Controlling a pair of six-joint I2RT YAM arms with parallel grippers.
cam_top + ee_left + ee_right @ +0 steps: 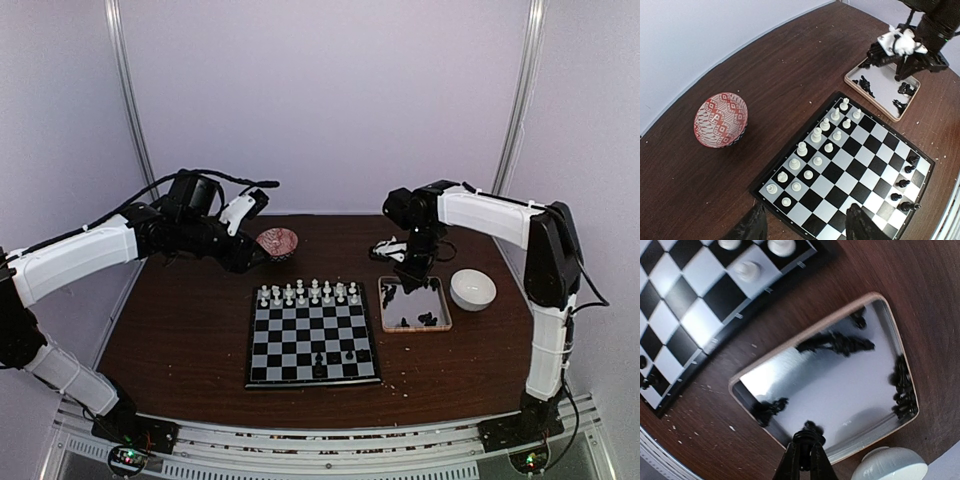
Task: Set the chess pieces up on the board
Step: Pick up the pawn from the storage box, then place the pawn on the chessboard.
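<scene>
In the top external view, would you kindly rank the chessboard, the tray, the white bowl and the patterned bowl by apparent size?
1. chessboard
2. tray
3. white bowl and patterned bowl: these look about alike, so they are left unranked.

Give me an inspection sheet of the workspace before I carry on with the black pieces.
Surface: dark wooden table, scattered pale crumbs.
Job's things: board flat at centre; white pieces fill its two far rows; a few black pieces stand on the near rows, others lie in the tray.
Clutter: patterned bowl beyond the board, white bowl right of the tray.
Pincers: left pincer open near the board's far-left corner; right pincer fingers together over the tray; it holds a black piece.
Cables: black cables loop above the left arm.
Surroundings: pale walls, metal posts.
</scene>
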